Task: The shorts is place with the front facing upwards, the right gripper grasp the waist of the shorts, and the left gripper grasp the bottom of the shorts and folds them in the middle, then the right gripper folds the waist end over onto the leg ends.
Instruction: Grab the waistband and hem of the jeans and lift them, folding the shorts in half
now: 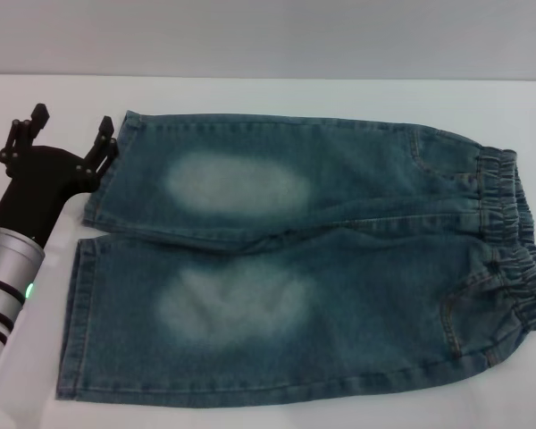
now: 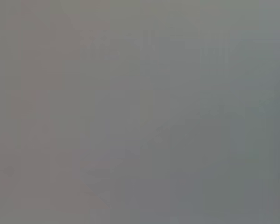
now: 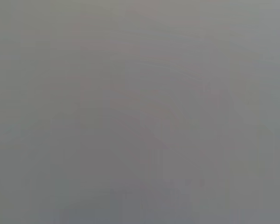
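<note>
Shorts flat, left hand spread beside leg ends

The left gripper sits at about nine o'clock in the head view, prongs spread wide apart and pointing toward one o'clock. Its silver arm runs back toward seven o'clock, green lamp lit. The right arm is out of sight.

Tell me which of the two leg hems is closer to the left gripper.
The far leg's hem, the one farther from the robot. The open left gripper has one finger at its corner, while the near leg's hem lies apart, beside the arm.
</note>
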Tool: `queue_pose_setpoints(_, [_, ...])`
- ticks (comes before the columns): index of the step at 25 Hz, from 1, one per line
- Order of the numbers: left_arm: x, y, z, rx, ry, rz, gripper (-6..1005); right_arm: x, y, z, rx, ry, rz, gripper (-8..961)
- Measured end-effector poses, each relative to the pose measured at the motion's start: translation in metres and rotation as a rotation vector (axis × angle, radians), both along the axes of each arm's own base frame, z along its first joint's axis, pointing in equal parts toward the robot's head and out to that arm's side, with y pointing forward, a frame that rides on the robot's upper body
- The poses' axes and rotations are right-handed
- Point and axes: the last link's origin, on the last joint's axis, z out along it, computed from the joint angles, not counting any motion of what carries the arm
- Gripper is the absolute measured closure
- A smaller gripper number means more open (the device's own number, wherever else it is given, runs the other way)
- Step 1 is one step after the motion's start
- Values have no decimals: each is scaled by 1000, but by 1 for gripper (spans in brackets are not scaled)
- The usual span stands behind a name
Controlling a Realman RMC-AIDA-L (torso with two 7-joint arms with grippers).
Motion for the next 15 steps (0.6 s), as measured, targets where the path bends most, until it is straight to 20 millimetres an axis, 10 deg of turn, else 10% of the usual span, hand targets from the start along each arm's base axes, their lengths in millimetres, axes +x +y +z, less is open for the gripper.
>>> queue_pose_setpoints(15, [16,24,-20,-191,-32,107,150,11,24,7,-138,147,-8,141])
